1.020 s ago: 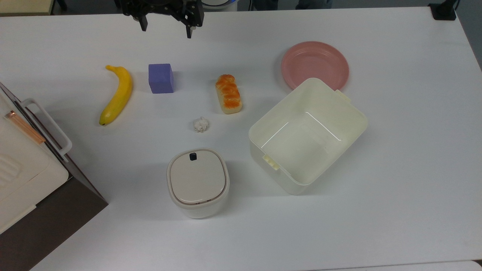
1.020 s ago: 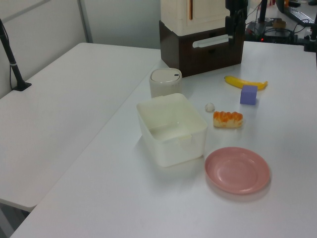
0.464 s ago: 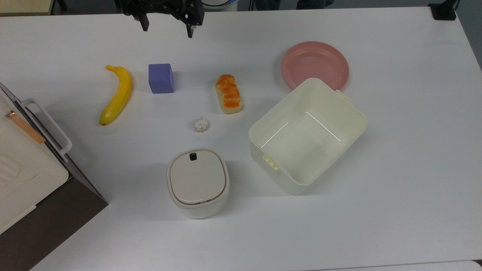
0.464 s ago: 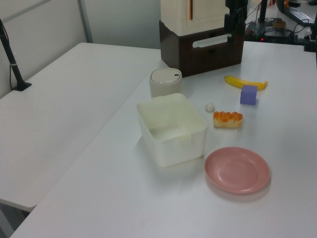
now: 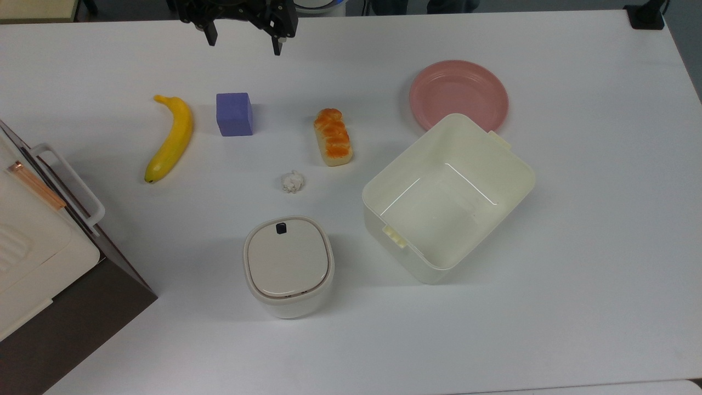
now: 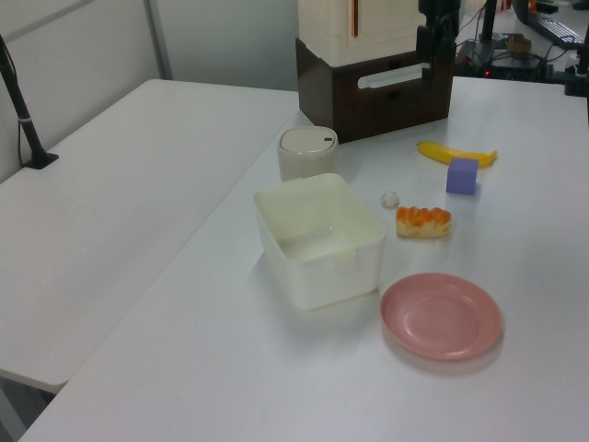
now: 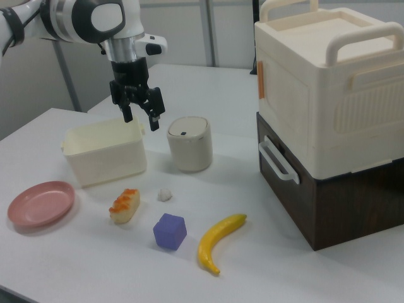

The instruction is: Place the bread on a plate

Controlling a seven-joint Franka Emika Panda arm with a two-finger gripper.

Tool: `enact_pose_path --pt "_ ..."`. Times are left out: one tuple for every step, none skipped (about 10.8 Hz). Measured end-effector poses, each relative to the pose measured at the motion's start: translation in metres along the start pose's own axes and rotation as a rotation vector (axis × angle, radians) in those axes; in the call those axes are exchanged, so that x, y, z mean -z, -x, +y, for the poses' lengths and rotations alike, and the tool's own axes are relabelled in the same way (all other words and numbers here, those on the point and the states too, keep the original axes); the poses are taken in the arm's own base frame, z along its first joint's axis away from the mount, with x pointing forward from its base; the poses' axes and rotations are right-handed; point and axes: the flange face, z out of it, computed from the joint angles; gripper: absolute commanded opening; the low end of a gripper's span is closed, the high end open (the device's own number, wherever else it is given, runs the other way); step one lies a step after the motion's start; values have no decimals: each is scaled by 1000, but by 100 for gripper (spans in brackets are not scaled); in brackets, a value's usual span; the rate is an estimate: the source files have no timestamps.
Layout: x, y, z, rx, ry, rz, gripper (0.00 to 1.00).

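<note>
You see a smooth matt white table (image 5: 576, 247). The bread (image 5: 332, 136) has a glazed, glossy top. The plate (image 5: 458, 93) and tub (image 5: 447, 197) look like smooth plastic.

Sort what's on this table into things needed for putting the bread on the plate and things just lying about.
Needed: bread, pink plate, open gripper.

Lying about: banana, purple cube, cream tub, lidded white container, small white wad, stacked boxes.
</note>
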Motion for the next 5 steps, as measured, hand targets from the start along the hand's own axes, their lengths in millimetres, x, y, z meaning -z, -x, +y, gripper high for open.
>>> enact_pose_path --pt "0 0 0 0 0 0 100" --pt "-1 0 0 0 0 -1 100" --pt "-1 0 -1 2 0 -3 100" --pt "-2 0 -2 4 0 -4 100" --pt "-4 0 -4 6 0 -8 100"
